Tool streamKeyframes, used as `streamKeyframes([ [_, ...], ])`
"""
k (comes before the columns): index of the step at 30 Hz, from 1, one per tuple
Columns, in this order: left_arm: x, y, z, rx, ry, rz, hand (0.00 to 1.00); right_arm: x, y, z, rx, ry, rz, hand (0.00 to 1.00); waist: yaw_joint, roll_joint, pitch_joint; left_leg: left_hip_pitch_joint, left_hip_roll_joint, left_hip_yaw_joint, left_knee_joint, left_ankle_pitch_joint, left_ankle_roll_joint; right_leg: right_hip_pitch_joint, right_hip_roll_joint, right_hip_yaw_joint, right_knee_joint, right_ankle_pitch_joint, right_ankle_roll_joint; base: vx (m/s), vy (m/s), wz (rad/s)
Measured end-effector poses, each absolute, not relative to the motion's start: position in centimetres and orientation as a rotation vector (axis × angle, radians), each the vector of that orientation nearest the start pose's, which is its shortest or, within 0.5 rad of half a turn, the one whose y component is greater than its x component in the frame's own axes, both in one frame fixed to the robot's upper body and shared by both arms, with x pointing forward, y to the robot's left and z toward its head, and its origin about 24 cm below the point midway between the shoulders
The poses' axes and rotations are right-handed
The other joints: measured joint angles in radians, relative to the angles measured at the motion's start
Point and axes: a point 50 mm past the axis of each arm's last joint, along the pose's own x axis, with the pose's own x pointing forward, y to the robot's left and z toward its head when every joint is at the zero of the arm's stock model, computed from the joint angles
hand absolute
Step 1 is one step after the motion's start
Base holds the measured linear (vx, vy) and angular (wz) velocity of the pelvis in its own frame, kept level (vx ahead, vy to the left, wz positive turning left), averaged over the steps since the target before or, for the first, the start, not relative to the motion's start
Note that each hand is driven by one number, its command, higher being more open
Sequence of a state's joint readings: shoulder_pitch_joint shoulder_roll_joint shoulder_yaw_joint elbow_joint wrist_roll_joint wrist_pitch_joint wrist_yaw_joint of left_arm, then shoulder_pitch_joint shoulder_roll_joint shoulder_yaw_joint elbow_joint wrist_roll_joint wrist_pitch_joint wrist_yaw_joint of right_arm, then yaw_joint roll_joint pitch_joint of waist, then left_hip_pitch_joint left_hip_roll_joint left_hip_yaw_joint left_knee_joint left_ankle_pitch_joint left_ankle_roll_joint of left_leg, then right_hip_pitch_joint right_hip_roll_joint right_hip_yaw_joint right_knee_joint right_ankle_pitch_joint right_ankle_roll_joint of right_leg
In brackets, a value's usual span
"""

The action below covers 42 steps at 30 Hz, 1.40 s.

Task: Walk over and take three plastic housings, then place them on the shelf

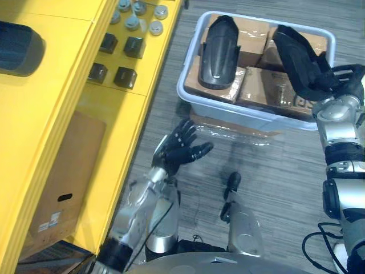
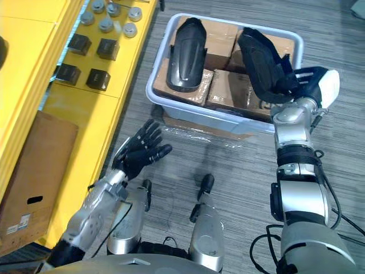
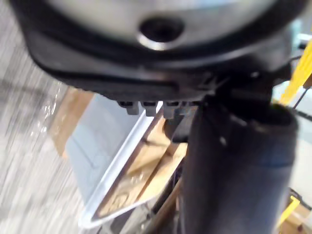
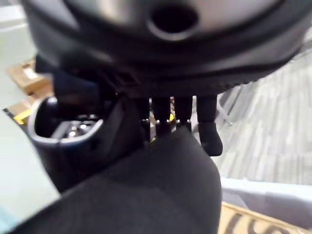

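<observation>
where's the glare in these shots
Left eye view: white glints on the clear film under the bin, and a soft sheen on the black housing lying in it. Left wrist view: that film sparkles beside the bin.

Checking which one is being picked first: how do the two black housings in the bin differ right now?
The right hand has its fingers curled round the right housing; the left housing lies untouched. The left housing runs straight along the bin; the right housing lies slanted towards the hand. The left housing shows glossy highlights; the right housing looks duller. Both are black, elongated, over the cardboard boxes.
</observation>
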<state>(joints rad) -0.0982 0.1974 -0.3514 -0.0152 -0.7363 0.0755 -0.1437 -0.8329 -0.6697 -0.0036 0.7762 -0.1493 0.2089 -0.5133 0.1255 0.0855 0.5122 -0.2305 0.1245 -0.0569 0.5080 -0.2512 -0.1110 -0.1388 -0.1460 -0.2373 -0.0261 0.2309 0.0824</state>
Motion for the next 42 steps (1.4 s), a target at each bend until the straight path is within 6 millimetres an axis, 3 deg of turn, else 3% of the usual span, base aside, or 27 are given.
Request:
streamKeyframes([
  [5,29.6,6.5,5.0,-0.618,0.305,-0.595,1.00,37.2,-29.7,21.3,-0.793,-0.166,-0.759,0.00,-0.035,-0.030,-0.001,-0.006,0.012,0.033,0.014,-0.009,-0.002,-0.019,0.012,0.036,-0.009,0.016,-0.003,-0.04,0.033,-0.22],
  [9,31.5,6.0,4.8,-0.688,0.404,-0.543,1.00,38.0,-27.7,22.6,-0.799,-0.240,-0.708,0.00,-0.064,-0.044,0.000,-0.008,0.020,0.062,0.019,-0.018,-0.001,-0.038,0.017,0.065,-0.009,0.020,-0.002,-0.04,0.033,-0.24],
  [13,33.2,5.6,6.2,-0.765,0.421,-0.508,1.00,38.4,-25.8,24.3,-0.895,-0.333,-0.658,0.00,-0.092,-0.058,0.000,-0.027,0.029,0.079,0.029,-0.026,-0.002,-0.068,0.025,0.087,-0.004,0.027,-0.003,-0.02,0.031,-0.15],
  [17,34.6,5.3,8.8,-0.967,0.411,-0.506,1.00,38.7,-24.0,24.7,-0.994,-0.419,-0.583,0.00,-0.114,-0.061,0.000,-0.018,0.029,0.097,0.015,-0.026,-0.002,-0.080,0.025,0.107,0.007,0.027,-0.003,-0.01,0.044,-0.10],
  [21,35.5,5.5,10.9,-1.191,0.363,-0.506,1.00,38.8,-22.6,24.7,-1.058,-0.495,-0.519,0.00,-0.134,-0.062,0.001,-0.017,0.029,0.101,0.011,-0.026,-0.002,-0.082,0.025,0.111,0.006,0.027,-0.003,-0.03,0.035,-0.04],
  [27,36.2,6.4,12.3,-1.384,0.290,-0.469,1.00,38.8,-20.4,24.6,-1.106,-0.600,-0.440,0.00,-0.153,-0.075,0.000,-0.003,0.029,0.116,0.004,-0.026,-0.002,-0.081,0.025,0.129,0.007,0.027,-0.003,-0.04,0.035,-0.07],
  [37,36.4,6.1,12.5,-1.409,0.319,-0.436,1.00,37.1,-16.6,23.9,-1.148,-0.845,-0.276,0.00,-0.161,-0.087,-0.001,0.034,0.029,0.129,-0.010,-0.025,-0.001,-0.050,0.025,0.135,0.003,0.026,-0.003,-0.03,0.029,-0.02],
  [40,36.3,5.8,12.1,-1.393,0.348,-0.425,1.00,36.4,-15.1,22.9,-1.121,-0.892,-0.226,0.00,-0.161,-0.094,-0.003,0.047,0.029,0.133,-0.018,-0.023,-0.001,-0.043,0.025,0.137,0.004,0.026,-0.003,-0.04,0.026,-0.01],
  [42,36.3,5.7,11.3,-1.366,0.375,-0.407,1.00,36.3,-15.3,21.9,-1.120,-0.870,-0.219,0.00,-0.160,-0.098,-0.003,0.063,0.028,0.134,-0.026,-0.021,-0.001,-0.030,0.024,0.137,0.002,0.025,-0.004,-0.01,0.015,0.00],
])
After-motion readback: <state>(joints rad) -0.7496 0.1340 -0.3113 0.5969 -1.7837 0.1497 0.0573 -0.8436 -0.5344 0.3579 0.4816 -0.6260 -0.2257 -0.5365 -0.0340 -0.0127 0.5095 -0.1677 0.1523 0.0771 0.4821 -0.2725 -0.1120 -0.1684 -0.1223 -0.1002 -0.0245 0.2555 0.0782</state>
